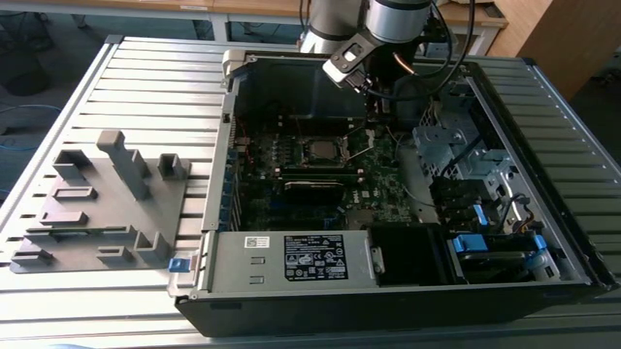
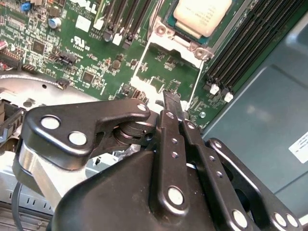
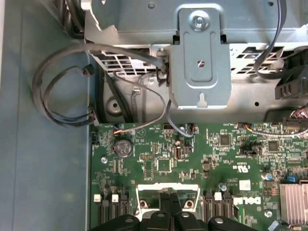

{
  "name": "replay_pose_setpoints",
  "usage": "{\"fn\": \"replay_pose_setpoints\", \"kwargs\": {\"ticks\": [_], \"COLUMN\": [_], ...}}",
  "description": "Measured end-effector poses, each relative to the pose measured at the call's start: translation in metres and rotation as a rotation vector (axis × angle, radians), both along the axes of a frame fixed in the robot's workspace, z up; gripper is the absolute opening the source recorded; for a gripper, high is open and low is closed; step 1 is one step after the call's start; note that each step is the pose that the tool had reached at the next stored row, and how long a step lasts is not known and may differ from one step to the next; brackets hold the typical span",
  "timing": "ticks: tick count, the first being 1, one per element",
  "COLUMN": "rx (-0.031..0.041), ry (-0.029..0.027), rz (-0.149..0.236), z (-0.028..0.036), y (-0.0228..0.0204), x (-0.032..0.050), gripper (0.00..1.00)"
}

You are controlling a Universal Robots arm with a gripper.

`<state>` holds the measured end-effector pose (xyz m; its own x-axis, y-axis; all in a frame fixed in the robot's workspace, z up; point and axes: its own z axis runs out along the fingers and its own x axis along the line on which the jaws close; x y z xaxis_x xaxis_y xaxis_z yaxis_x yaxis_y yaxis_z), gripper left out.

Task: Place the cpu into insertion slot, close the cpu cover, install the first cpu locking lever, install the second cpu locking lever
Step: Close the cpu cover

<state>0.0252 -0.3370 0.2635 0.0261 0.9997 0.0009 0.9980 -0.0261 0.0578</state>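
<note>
The cpu lies flat in the insertion slot, its pale metal top facing up; in the exterior view the cpu sits mid-motherboard. The cpu cover is swung open away from the slot, its thin silvery frame standing over the green board. My gripper is shut, its two black fingers pressed together with their tips at the cover's free edge. They do not pinch that edge. In the first wrist view the gripper is at the cover's window. In the exterior view the gripper hangs inside the case, beside the slot.
Long black memory slots flank the socket. A grey metal drive bracket and looped cables lie beyond the board. The power supply box fills the case's near side. A grey parts fixture stands on the exterior view's left.
</note>
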Motion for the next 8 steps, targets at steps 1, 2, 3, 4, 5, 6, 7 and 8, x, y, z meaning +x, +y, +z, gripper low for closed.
{"fn": "replay_pose_setpoints", "kwargs": {"ticks": [1, 2, 3, 4, 5, 6, 7, 8], "rx": [0.0000, 0.0000, 0.0001, 0.0001, 0.0001, 0.0001, 0.0000, 0.0001], "ry": [0.0000, 0.0000, 0.0000, 0.0000, 0.0000, 0.0000, 0.0000, 0.0000], "rz": [0.000, 0.000, 0.000, 0.000, 0.000, 0.000, 0.000, 0.000], "z": [0.0000, -0.0001, -0.0001, -0.0001, -0.0001, -0.0002, -0.0002, -0.0002], "y": [0.0000, 0.0001, 0.0001, 0.0002, 0.0002, 0.0003, 0.0004, 0.0004], "x": [0.0013, 0.0025, 0.0038, 0.0052, 0.0065, 0.0078, 0.0091, 0.0104], "gripper": [0.11, 0.11, 0.11, 0.11, 0.11, 0.11, 0.11, 0.11]}}
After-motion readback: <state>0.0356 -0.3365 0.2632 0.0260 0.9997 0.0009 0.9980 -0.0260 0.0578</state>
